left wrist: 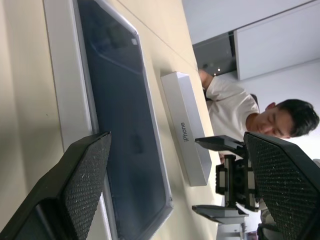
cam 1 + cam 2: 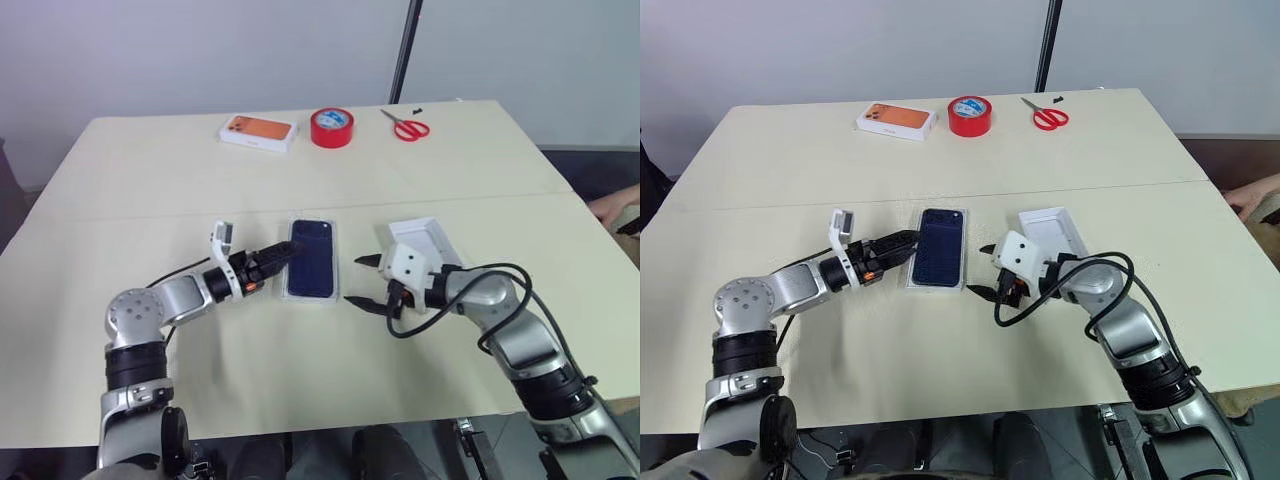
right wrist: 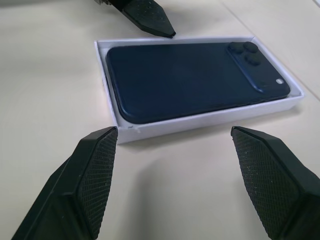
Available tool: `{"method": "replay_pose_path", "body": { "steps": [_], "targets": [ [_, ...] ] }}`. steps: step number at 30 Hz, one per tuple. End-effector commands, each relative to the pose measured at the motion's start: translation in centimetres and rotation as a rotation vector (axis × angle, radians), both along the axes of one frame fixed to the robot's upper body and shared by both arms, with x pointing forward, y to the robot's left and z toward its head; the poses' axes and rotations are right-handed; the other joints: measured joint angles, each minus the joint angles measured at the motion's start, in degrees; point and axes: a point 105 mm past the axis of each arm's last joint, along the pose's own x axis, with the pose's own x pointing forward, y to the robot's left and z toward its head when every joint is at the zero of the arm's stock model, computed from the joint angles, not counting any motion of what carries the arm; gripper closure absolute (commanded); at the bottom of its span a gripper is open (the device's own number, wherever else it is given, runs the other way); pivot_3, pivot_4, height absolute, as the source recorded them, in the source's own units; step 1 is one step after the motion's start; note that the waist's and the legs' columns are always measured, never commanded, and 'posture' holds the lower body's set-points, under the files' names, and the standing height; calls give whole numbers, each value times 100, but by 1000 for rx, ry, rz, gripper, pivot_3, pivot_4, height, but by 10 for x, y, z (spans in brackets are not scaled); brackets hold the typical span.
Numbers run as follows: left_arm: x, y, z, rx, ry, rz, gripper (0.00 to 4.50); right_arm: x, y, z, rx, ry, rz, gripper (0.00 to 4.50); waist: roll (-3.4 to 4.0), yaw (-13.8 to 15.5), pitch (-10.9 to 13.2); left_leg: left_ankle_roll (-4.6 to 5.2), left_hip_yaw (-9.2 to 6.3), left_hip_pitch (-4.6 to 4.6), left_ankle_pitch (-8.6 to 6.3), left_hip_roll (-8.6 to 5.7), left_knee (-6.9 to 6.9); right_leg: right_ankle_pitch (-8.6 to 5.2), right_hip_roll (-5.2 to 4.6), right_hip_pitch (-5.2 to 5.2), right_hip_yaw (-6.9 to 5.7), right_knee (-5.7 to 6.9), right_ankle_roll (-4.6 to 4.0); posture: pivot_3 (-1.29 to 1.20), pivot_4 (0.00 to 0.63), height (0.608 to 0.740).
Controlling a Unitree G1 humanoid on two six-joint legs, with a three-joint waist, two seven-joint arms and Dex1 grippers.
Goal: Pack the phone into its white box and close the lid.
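The left gripper [image 2: 283,255], jaws spread wide and empty, sits just left of the white box [image 3: 165,126]. The phone [image 2: 311,257] lies flat inside that box. Just right of the box hovers the right gripper [image 2: 366,282], also spread and empty, with the lid [image 2: 424,241] beyond it.

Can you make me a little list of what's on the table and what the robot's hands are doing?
phone: lying in the white box, camera side up
lid: on the table, off the box, behind the right gripper
left gripper: open, beside the box
right gripper: open, on the box's other side, holding nothing
far edge: orange-topped box, red tape roll, red scissors
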Motion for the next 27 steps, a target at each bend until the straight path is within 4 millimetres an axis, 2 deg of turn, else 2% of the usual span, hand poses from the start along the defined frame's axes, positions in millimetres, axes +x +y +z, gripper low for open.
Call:
{"method": "replay_pose_path", "body": {
  "steps": [1,4,7,10,14,15,16,18,23,27],
  "targets": [
    [-6,6,14,5,-66,-7,49,4,3,9,5,-48,8,688,0,-1,0,0,0,0,0,0,0,0,0,0,0,0,0,0,150,740],
    [-4,11,20,17,-91,16,49,7,4,10,9,-56,2,688,0,1,0,0,-1,0,0,2,0,0,1,0,0,0,0,0,150,740],
    [9,20,29,48,-143,106,49,18,0,13,29,-80,-60,688,0,1,0,0,-1,0,0,2,0,0,0,0,0,0,0,0,150,740],
    [18,29,27,145,-180,175,1400,25,-4,16,41,-99,-94,2118,0,2,0,0,-1,2,0,1,0,0,0,1,-1,0,0,0,150,740],
    [26,38,29,257,-259,214,3449,33,-5,19,25,-154,-127,4174,0,-1,0,0,1,2,0,-4,-5,0,1,1,-1,-6,0,0,150,740],
    [28,40,29,286,-275,218,4040,36,-5,19,14,-171,-135,4500,0,-2,0,0,1,1,0,-4,-4,0,1,1,-1,-6,0,0,150,740],
    [29,41,28,305,-277,218,4433,38,-5,18,3,-183,-143,4500,0,-3,0,0,1,1,0,-5,-3,0,2,1,-1,-5,0,0,150,740],
    [28,38,13,397,-262,190,4433,39,-1,12,-16,-183,-140,4500,0,-4,0,0,1,2,0,-5,-4,0,3,1,-1,-4,0,0,150,740],
    [21,21,-16,490,-222,106,4433,38,3,-4,-92,-189,-116,4500,1,-6,0,0,1,1,0,-5,-6,0,2,1,-1,-5,0,0,150,740],
    [18,7,-31,531,-204,56,4433,40,12,-2,-62,-196,-109,4500,1,-6,0,0,1,1,0,-4,-4,0,4,1,-1,-3,0,0,150,740]
  ]
}}
